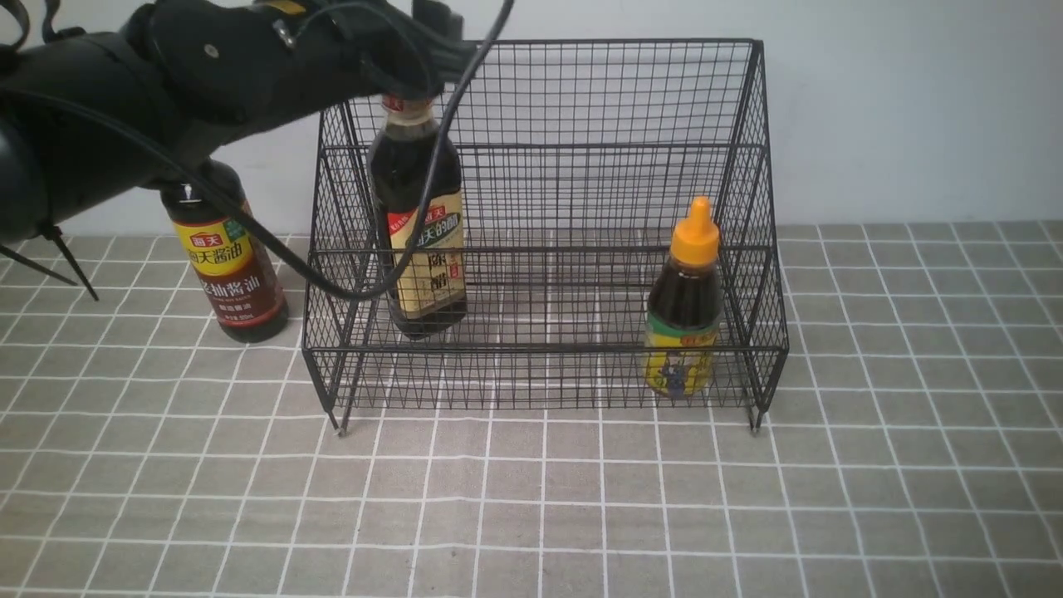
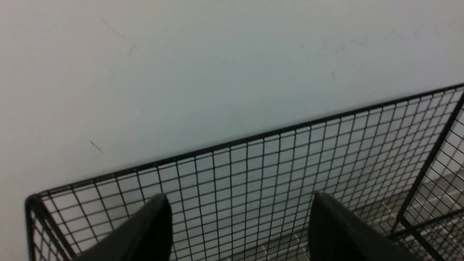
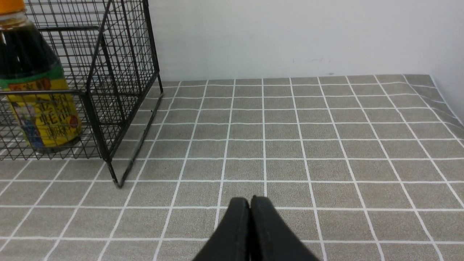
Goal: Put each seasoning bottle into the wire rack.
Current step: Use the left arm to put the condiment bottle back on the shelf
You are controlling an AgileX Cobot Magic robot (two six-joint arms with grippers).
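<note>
Grey-beige tablecloth [image 1: 531, 498] with a white grid print like small square tiles, spread over the whole work surface. It lies mostly flat, with grid lines slightly wavy toward the near left corner. Wrinkles [image 3: 444, 108] bunch up at the far right corner in the right wrist view. A plain off-white wall [image 1: 913, 108] runs along the cloth's far edge. A side wall [image 3: 451, 43] meets it at the far right corner. A few faint dark scuff marks [image 2: 96, 146] show on the wall in the left wrist view.
</note>
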